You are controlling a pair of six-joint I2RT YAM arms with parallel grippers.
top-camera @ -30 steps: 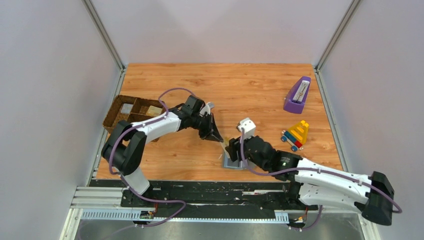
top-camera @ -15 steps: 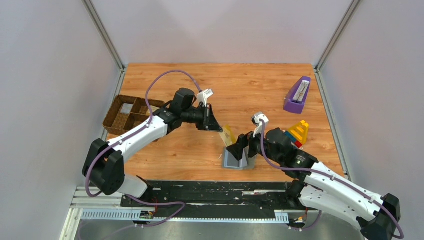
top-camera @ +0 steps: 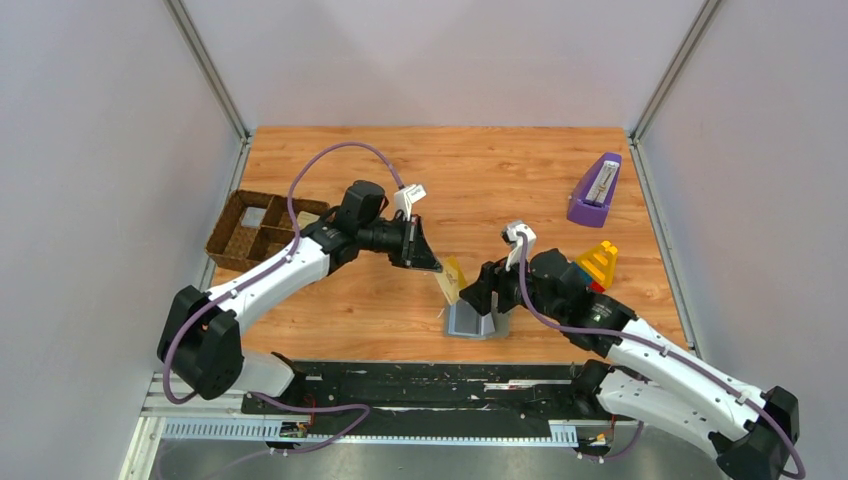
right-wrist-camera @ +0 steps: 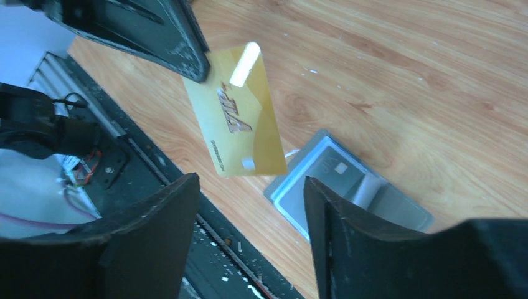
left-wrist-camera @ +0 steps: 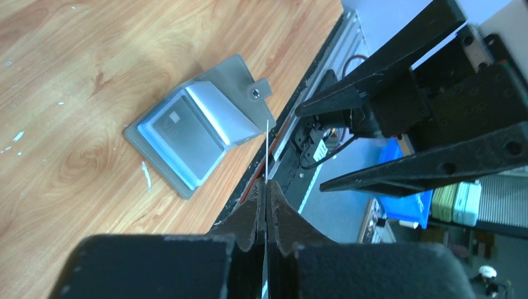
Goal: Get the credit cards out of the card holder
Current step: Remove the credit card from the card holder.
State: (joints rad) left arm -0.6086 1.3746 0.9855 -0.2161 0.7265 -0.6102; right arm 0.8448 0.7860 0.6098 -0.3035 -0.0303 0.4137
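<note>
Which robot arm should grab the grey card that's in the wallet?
Probably the right. Its gripper is open and empty, close to the wallet where the grey card lies. The left gripper is shut on the gold card, so it is busy.

The gold card point(right-wrist-camera: 240, 118) is shiny yellow-gold with darker brown lettering and a paler sweeping curve. The card holder point(left-wrist-camera: 187, 134) is medium grey outside and pale blue-grey inside. The table point(top-camera: 500, 170) is orange-brown wood grain flecked with white. At its two o'clock is a purple, white-faced metronome point(top-camera: 594, 190); at three, a yellow, blue and red toy point(top-camera: 595, 265); at nine, a brown woven tray point(top-camera: 225, 228).
</note>
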